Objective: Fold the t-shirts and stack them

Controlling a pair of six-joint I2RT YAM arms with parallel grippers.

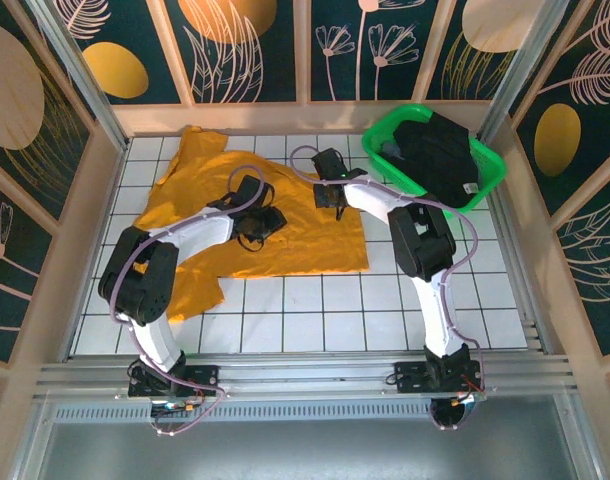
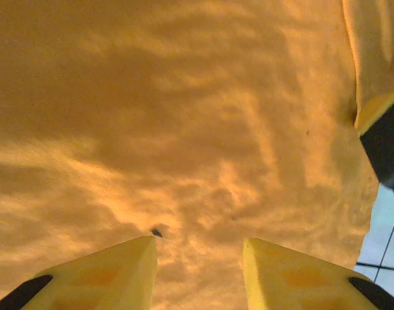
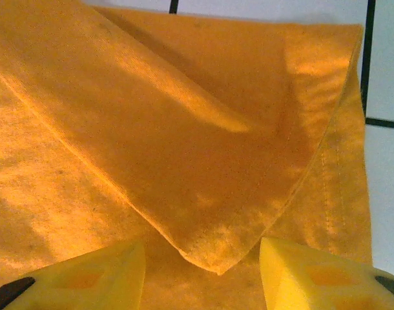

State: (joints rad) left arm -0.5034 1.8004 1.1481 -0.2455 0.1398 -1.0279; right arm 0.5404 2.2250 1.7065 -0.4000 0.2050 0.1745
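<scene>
The orange-yellow t-shirt (image 1: 255, 230) lies spread on the white tiled table (image 1: 385, 310), left of centre. My left gripper (image 1: 257, 222) hangs low over the shirt's middle. Its yellow fingers stand apart above wrinkled orange cloth (image 2: 184, 129), so the left gripper (image 2: 198, 240) is open with nothing pinched. My right gripper (image 1: 330, 190) is at the shirt's upper right edge. It is open (image 3: 202, 244), and a folded-over corner of the shirt (image 3: 223, 258) points into the gap between its fingers. The black t-shirt (image 1: 440, 150) is bunched in the green basket (image 1: 385, 130).
The green basket stands at the back right corner against the wall panels. Bare tiles (image 3: 384, 64) show just right of the shirt's hem. A dark part of the other arm (image 2: 385, 148) sits at the right edge of the left wrist view.
</scene>
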